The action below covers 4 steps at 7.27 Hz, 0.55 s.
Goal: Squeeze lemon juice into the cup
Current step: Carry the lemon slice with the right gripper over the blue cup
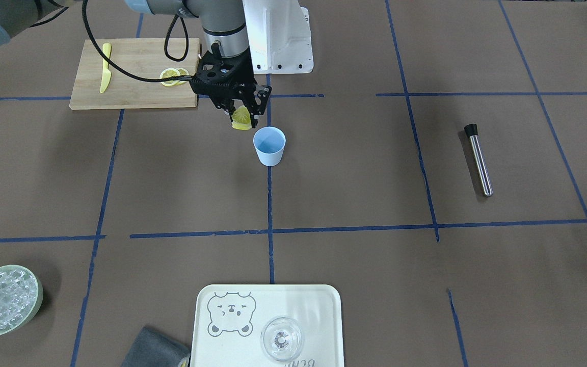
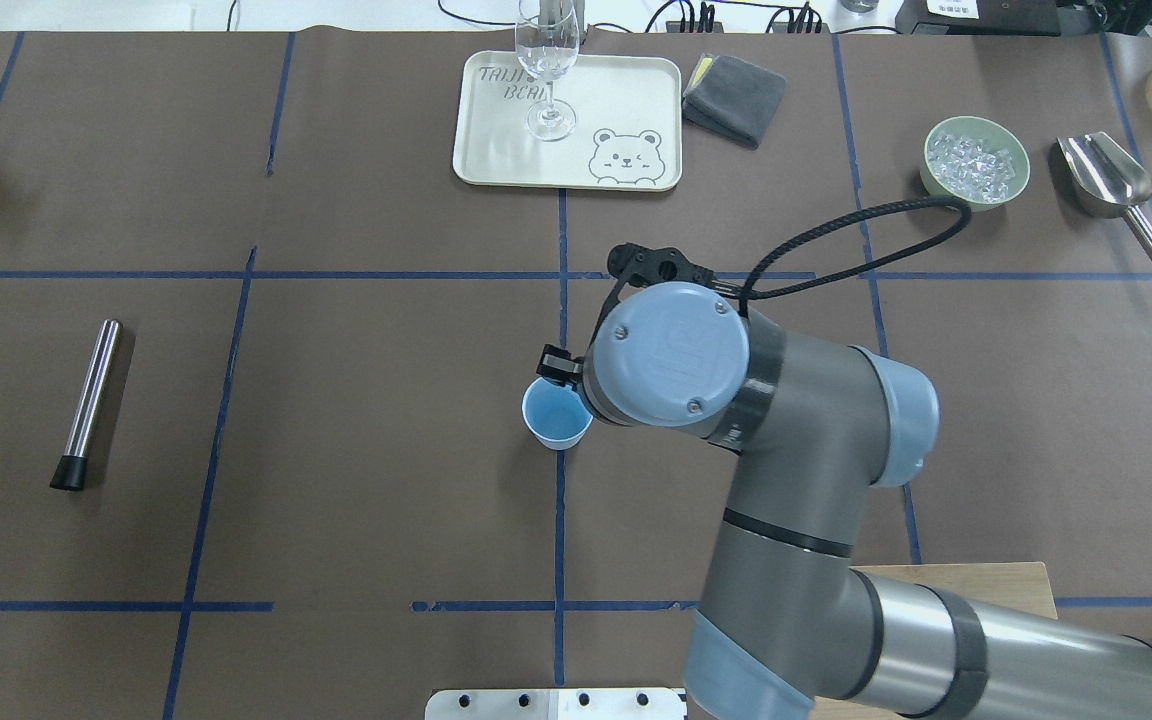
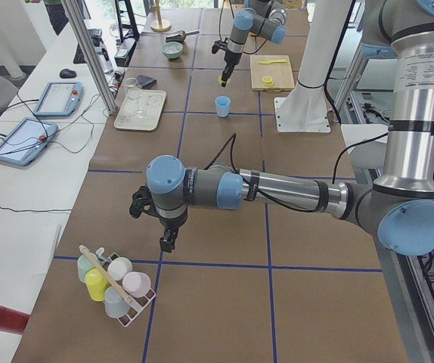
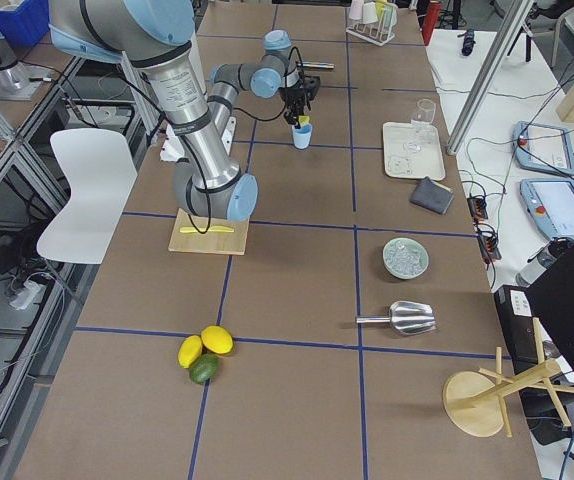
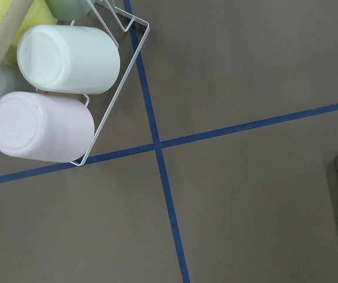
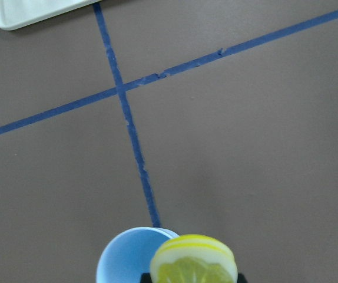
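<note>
A: Right gripper [image 1: 245, 116]?
B: Clamped on the lemon [image 1: 240, 121], raised just beside the cup [image 1: 269, 146], which stands midway along the table [image 1: 354, 168], nearer the robot's edge.
A: From overhead?
B: The wrist [image 2: 671, 350] hides the slice and part of the cup's rim.
A: Left gripper [image 3: 168, 242]?
B: Near the rack [image 3: 115, 291] at the left end; its fingers are apart.

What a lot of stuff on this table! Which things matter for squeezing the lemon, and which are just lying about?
In use: lemon slice, held in the right gripper; light-blue cup.
Lying about: steel rod, ice bowl, tray, glass, knife, cutting board.
</note>
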Motion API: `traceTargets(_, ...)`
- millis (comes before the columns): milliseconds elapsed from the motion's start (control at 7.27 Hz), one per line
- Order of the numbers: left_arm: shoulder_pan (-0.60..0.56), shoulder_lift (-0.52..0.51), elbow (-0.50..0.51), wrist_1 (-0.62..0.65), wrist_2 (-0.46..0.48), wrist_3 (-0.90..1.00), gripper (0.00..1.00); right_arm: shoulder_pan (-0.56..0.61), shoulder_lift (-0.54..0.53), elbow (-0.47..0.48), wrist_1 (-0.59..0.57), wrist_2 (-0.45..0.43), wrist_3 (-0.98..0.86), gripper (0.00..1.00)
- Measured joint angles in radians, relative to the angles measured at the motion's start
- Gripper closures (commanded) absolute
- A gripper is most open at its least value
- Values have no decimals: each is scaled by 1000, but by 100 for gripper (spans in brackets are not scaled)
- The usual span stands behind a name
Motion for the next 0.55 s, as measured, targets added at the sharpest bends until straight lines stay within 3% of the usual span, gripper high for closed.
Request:
traceTargets(275, 0, -1, 2, 0, 0, 0, 0, 2, 111, -136, 7, 0, 0, 48)
traceTargets(550, 0, -2, 2, -1, 1, 0, 0, 0, 138, -200, 31, 21, 1, 47)
